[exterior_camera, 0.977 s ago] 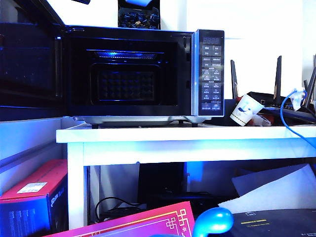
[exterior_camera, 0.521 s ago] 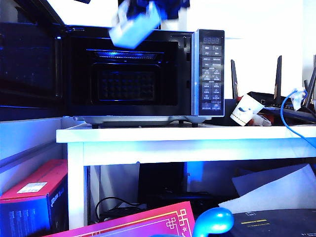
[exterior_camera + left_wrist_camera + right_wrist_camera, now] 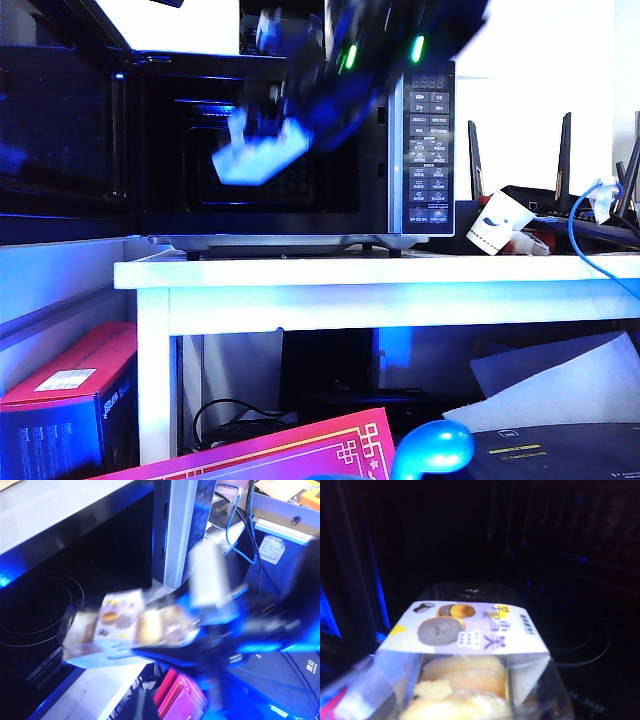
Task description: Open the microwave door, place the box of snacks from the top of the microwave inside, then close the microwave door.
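Note:
The black microwave (image 3: 420, 130) stands on the white table with its door (image 3: 60, 130) swung open to the left. My right gripper (image 3: 290, 125) reaches down from above, blurred, and is shut on the box of snacks (image 3: 262, 155), a clear box with pale cakes. The box hangs in front of the open cavity, level with its upper half. In the right wrist view the box (image 3: 470, 645) fills the foreground and hides the fingers, with the dark cavity (image 3: 545, 555) behind. In the left wrist view the box (image 3: 125, 630) hangs beside the cavity. Only a dark sliver of my left gripper (image 3: 142, 707) shows.
The white table (image 3: 380, 275) carries a paper cup (image 3: 497, 222), router antennas (image 3: 563, 150) and a blue cable (image 3: 580, 230) to the right of the microwave. Below the table lie a red box (image 3: 70, 380) and a pink box (image 3: 300, 450).
My right arm has come down from above the microwave's top with the box of snacks, which now hangs in front of the open cavity. The door has not moved.

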Tool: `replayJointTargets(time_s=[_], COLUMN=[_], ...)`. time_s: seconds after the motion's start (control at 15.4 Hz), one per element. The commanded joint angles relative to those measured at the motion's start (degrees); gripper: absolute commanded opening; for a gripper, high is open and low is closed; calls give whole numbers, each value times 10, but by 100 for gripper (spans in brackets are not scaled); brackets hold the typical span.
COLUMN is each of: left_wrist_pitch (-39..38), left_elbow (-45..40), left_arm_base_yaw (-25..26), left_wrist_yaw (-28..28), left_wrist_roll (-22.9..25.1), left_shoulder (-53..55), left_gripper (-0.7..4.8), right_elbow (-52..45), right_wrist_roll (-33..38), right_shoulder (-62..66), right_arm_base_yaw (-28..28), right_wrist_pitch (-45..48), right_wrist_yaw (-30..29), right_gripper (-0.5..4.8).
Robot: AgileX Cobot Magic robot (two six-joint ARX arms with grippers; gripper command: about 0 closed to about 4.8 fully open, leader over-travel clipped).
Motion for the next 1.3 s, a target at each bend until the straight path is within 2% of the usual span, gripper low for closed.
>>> replayJointTargets(time_s=[0.07, 0.33, 0.91, 1.3], left_wrist_pitch=[1, -1, -3, -3], left_elbow=[1, 1, 1, 1], left_arm_base_yaw=[0, 0, 0, 0], left_wrist_yaw=[4, 4, 4, 4], left_wrist_roll=[0, 0, 0, 0], left_shoulder=[-2, -2, -2, -2], left_gripper=[-5, -5, -5, -5], right_elbow=[3, 17, 284, 371], right_wrist_roll=[6, 6, 21, 21], right_shoulder=[46, 100, 276, 332], right_arm_base_yaw=[0, -10, -17, -28], right_wrist_pitch=[144, 226, 112, 101], right_wrist_yaw=[83, 86, 88, 96], right_gripper=[264, 264, 264, 264])
